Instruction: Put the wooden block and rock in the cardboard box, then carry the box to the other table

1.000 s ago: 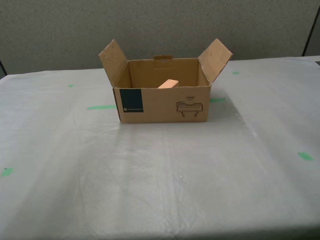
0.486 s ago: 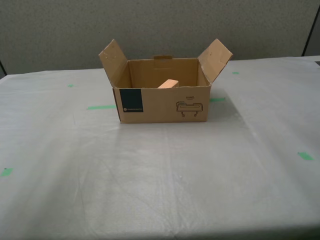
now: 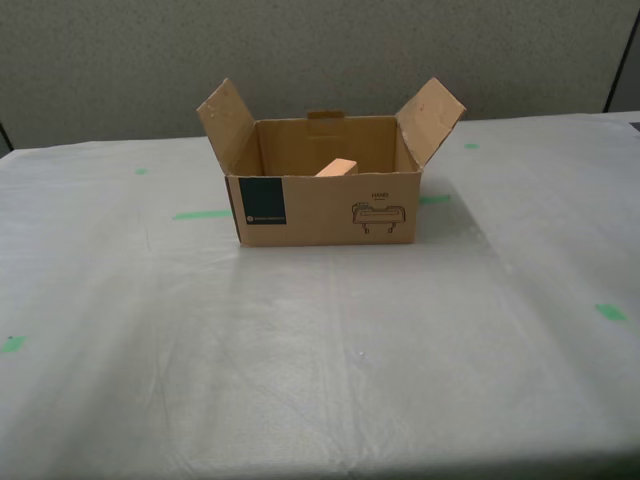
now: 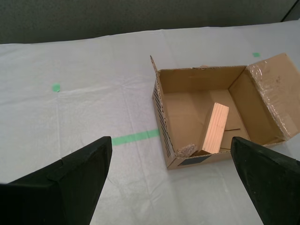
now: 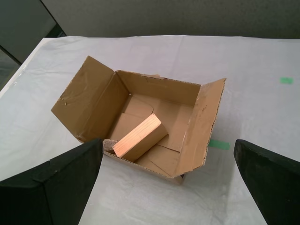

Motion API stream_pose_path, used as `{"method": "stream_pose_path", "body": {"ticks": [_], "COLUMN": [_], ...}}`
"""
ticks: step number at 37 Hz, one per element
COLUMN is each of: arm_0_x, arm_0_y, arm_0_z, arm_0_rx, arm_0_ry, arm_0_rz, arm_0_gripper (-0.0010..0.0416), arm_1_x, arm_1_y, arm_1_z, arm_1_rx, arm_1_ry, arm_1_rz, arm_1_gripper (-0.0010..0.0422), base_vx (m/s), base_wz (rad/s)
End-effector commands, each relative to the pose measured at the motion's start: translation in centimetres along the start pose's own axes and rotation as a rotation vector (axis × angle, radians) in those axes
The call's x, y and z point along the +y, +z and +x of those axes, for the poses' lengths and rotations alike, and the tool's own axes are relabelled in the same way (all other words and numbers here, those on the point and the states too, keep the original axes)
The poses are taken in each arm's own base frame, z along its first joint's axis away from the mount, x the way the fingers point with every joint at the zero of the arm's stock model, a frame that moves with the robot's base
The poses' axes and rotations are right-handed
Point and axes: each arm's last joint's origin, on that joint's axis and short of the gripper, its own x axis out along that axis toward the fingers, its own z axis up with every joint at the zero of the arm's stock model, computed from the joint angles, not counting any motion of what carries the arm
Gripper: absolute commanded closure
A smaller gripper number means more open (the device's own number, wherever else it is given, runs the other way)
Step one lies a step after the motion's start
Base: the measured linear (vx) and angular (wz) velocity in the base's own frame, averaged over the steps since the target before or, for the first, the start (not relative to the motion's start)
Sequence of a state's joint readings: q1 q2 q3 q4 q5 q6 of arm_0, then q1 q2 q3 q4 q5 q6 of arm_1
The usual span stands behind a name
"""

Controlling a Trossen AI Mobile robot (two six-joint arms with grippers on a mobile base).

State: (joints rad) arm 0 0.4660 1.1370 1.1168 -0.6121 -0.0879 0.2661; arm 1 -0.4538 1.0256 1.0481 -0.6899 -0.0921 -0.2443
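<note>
My first gripper [image 5: 168, 185] and my second gripper [image 4: 171, 180] both hover spread wide and empty, short of the cardboard box [image 3: 325, 208]. The box stands open on the other table [image 3: 320, 350], holding the wooden block [image 4: 215, 128], tilted, and the rock [image 4: 185, 150] beside it.

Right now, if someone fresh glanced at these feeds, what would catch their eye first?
The open cardboard box stands alone mid-table on the wrinkled pale sheet with green tape pieces, side flaps splayed outward. Inside it, the wooden block lies tilted, one end raised, with the rock beside its lower end in a corner. My first gripper and my second gripper both hang open above, holding nothing.
</note>
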Motion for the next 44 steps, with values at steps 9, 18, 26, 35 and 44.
{"method": "stream_pose_path", "body": {"ticks": [9, 18, 26, 35, 44], "arm_0_x": [0.00, -0.02, -0.01, -0.01, -0.02], "arm_0_y": [0.04, 0.03, 0.03, 0.03, 0.03], "arm_0_z": [0.02, 0.03, 0.03, 0.03, 0.03], "arm_0_rx": [-0.008, -0.008, -0.007, -0.008, -0.008], "arm_0_ry": [-0.002, -0.002, -0.002, -0.002, -0.002], "arm_0_rz": [0.004, 0.004, 0.004, 0.004, 0.004], "arm_0_gripper": [0.0016, 0.0016, 0.0016, 0.0016, 0.0016], "arm_1_x": [-0.02, -0.01, -0.01, -0.01, -0.02], "arm_1_y": [0.04, 0.03, 0.02, 0.03, 0.03], "arm_1_z": [0.01, 0.03, 0.03, 0.02, 0.01], "arm_1_rx": [-0.004, -0.003, -0.003, -0.003, -0.003], "arm_1_ry": [-0.001, 0.000, 0.000, 0.000, 0.000], "arm_1_rz": [0.025, 0.028, 0.027, 0.028, 0.027], "arm_1_gripper": [0.0066, 0.0067, 0.0067, 0.0066, 0.0067], "base_vx": [0.000, 0.000, 0.000, 0.000, 0.000], "base_wz": [0.000, 0.000, 0.000, 0.000, 0.000]}}
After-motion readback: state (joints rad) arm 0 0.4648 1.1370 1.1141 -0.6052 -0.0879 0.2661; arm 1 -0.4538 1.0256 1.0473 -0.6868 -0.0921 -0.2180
